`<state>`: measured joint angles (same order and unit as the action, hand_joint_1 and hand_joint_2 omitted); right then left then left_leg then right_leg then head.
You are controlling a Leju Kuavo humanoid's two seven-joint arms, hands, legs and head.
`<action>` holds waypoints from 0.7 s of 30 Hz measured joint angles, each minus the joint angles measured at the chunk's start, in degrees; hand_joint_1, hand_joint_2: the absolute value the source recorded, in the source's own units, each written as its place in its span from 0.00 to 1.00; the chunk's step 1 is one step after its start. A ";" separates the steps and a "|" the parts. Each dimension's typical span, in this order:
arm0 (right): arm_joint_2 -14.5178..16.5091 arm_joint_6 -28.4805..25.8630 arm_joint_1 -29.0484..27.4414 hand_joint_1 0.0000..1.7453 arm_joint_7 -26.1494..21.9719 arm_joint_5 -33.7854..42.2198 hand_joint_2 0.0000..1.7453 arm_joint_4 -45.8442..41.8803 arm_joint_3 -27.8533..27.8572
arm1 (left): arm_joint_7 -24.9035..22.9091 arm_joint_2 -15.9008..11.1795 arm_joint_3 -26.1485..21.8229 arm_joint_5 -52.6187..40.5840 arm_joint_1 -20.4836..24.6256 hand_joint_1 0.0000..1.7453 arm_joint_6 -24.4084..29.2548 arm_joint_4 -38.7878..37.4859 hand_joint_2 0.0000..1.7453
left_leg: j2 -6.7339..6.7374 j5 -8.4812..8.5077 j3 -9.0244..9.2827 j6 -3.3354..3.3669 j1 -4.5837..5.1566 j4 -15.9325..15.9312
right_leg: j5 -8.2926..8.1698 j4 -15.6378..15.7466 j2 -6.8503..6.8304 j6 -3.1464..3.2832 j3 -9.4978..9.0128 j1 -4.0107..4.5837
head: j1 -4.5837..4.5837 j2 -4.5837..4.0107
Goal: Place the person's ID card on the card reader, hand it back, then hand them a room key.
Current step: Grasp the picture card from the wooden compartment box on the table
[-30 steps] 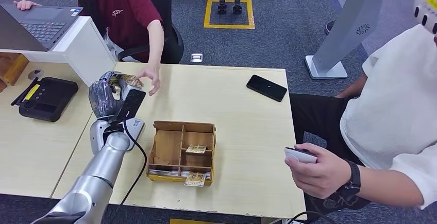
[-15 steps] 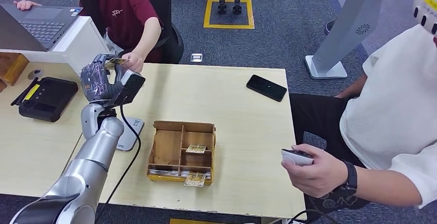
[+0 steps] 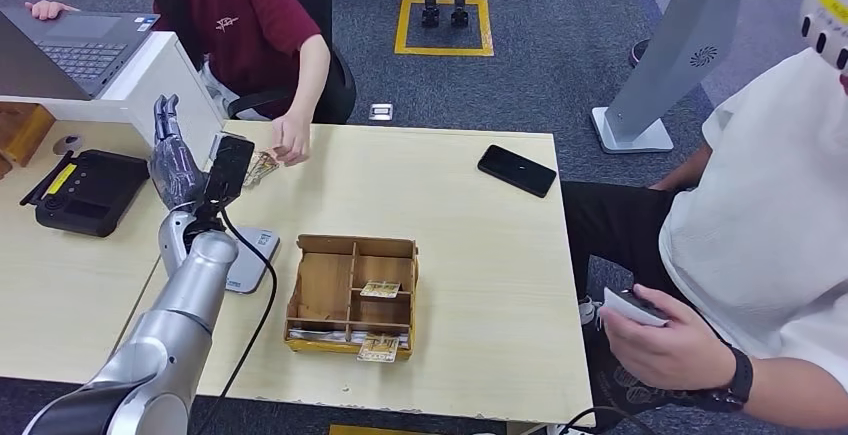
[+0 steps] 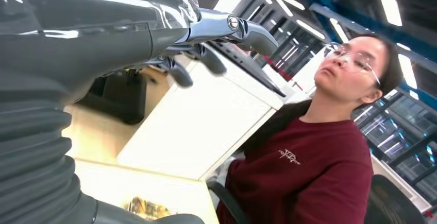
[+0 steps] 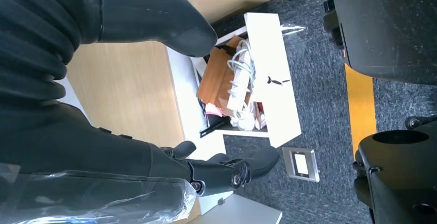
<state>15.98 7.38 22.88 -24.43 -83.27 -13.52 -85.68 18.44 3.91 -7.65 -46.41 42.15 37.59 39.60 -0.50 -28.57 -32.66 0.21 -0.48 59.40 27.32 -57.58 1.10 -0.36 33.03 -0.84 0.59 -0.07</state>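
ID card [image 3: 261, 167] lies flat beside the card reader [image 3: 245, 260], its long axis toward the person's hand [image 3: 291, 141] pinching it. Left hand [image 3: 172, 160] upright, fingers spread, empty; right hand [image 5: 103, 126] fingers loosely apart, empty.

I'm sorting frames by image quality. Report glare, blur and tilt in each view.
Head view: sharp, evenly lit, soft shadows under the wooden box. Left wrist view: tilted, ceiling lights glaring, highlights on the left hand. Right wrist view: turned, right hand dark, near cover blurred.
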 joint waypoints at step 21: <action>0.00 -0.34 -0.15 0.00 1.90 0.79 1.00 0.34 0.00 | 7.15 -0.26 11.92 15.99 -13.65 0.00 -18.40 23.76 1.00 | 0.15 -0.02 -0.01 -0.01 -0.01 0.00 | -0.02 0.01 0.13 -0.01 0.06 0.01 | 0.00 0.00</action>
<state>15.98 7.04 22.72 -22.53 -82.49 -13.18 -85.68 25.58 3.65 4.27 -30.42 28.50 19.19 63.36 -0.35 -28.59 -32.67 0.20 -0.49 59.39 27.31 -57.57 1.23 -0.36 33.10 -0.83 0.59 -0.07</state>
